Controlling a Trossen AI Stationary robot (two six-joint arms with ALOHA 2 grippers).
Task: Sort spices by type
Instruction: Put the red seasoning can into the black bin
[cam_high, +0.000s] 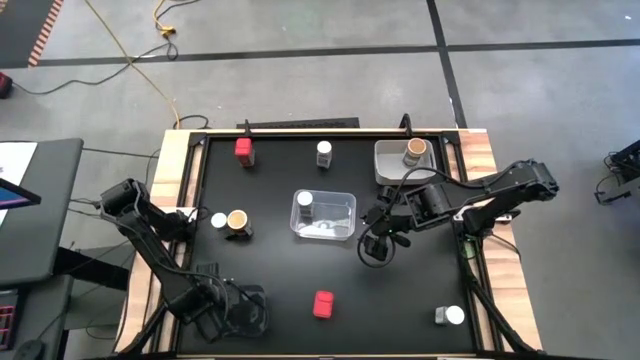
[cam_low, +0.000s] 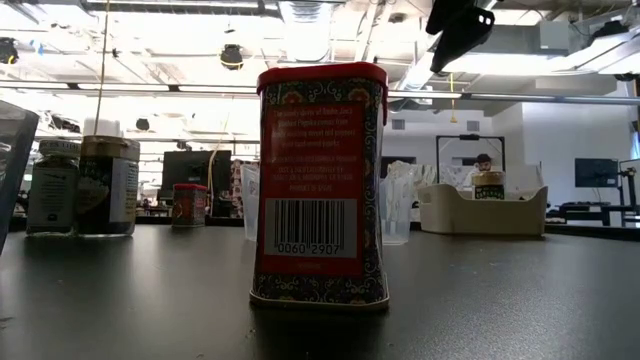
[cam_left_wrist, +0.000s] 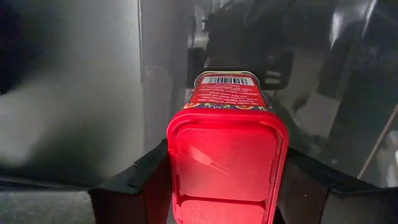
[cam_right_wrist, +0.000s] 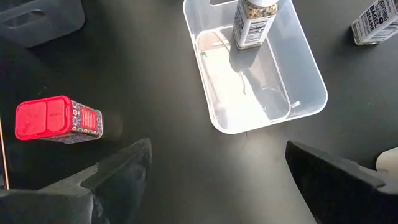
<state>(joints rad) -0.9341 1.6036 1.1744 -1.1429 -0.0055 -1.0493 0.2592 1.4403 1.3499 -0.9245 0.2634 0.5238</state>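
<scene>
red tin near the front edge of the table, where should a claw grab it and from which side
Take the red tin from straight above, closing the claw on its two broad flat faces, the ones to either side of the barcode face, just under the lid. It stands upright and alone on the table, so nothing blocks a descent, and flat faces should hold steadier than the corners.

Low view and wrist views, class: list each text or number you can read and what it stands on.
"0060 2907": under the barcode on the red boxy spice tin at the table's near edge.
White print above that barcode: too blurred to read.
Barcode and lettering on the red tin between the left gripper fingers: too small.
Labels on the clear white-lidded jars: not legible.
</scene>
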